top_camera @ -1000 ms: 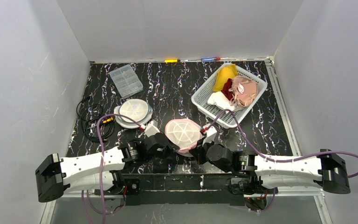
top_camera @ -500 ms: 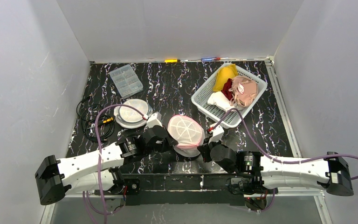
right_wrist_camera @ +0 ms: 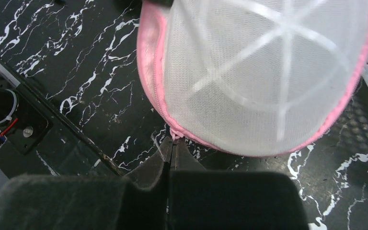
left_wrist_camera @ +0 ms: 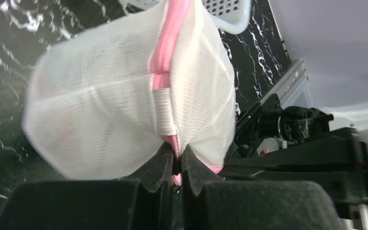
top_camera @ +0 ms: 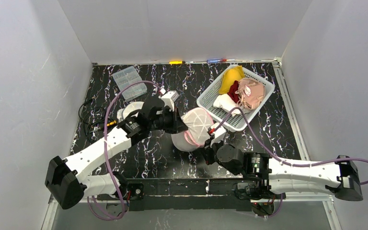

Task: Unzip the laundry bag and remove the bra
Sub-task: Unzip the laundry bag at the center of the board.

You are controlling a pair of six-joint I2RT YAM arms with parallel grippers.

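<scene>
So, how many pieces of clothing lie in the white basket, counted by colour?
yellow piece: 1
dark red piece: 1
pink piece: 1
white piece: 1
Total in the basket: 4

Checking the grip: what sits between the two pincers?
The mesh laundry bag, its pink trim pinched by the left pincer and right pincer; the top view shows it spanning them.
</scene>
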